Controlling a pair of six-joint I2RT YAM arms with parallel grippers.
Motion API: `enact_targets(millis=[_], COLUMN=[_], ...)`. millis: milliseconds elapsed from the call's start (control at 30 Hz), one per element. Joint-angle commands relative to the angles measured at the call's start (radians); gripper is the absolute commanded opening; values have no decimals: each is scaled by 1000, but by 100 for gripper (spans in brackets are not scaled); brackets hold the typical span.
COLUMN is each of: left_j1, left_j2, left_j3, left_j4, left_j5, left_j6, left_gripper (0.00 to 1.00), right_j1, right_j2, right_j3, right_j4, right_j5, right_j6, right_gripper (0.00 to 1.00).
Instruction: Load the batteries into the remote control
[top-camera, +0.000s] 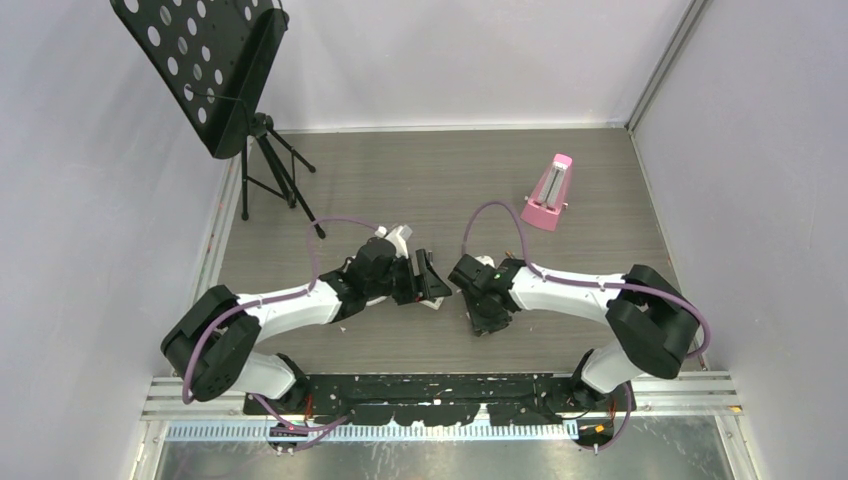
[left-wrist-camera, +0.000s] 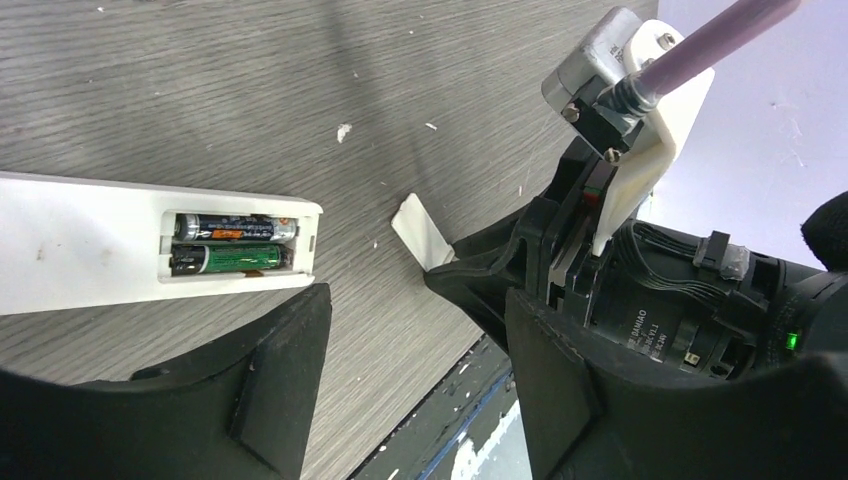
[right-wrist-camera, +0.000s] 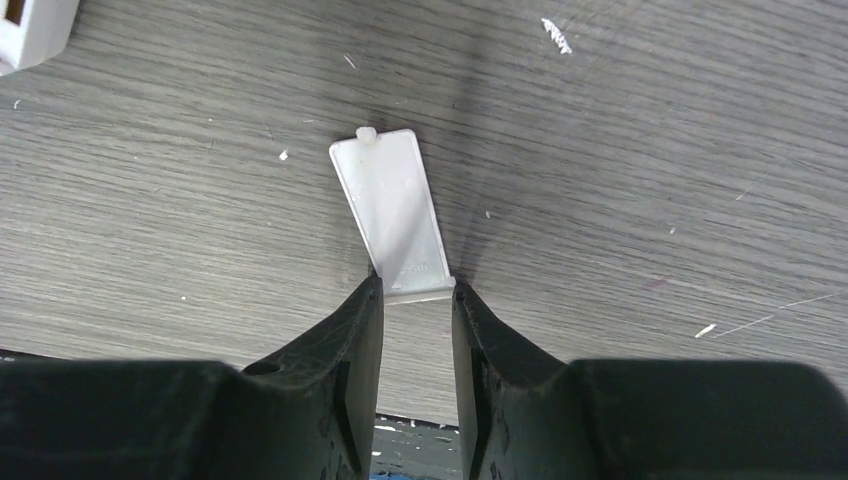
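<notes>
Finding one: your left gripper (left-wrist-camera: 415, 330) has its jaws standing apart with nothing between them. It hangs over the near edge of the remote control (left-wrist-camera: 80, 240) without touching it.

Finding two: the remote control lies back-up on the wooden table (left-wrist-camera: 200, 100), near the middle and just left of your right arm's reach. Its battery bay is uncovered. Two batteries (left-wrist-camera: 235, 228) sit in the bay side by side, one with a green wrap (left-wrist-camera: 240, 258) on the nearer side.

Finding three: your right gripper (right-wrist-camera: 418, 295) is clamped on the near end of the battery cover (right-wrist-camera: 390, 210), one finger against each long edge. The cover is a flat white lid, its small tab pointing far and slightly left. It sits to the right of the remote control, apart from it.

Also present: a black music stand (top-camera: 200, 60) at far left and a pink metronome (top-camera: 550, 190) at far right.
</notes>
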Motion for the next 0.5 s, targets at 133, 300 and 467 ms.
enact_targets(millis=[133, 300, 467], left_j1=[-8, -16, -24], left_j2=[49, 76, 120], left_j3=[21, 35, 52], left_j4=[65, 69, 104], left_j5=[84, 101, 129], left_j6=[9, 9, -7], left_gripper=[63, 63, 64], right_j1=[5, 5, 5], right_j2=[-122, -162, -223], right_j3=[-39, -49, -63], right_j4=[71, 84, 131], right_j5=[77, 98, 75], right_j6=[-5, 5, 5], right_gripper=[30, 30, 30])
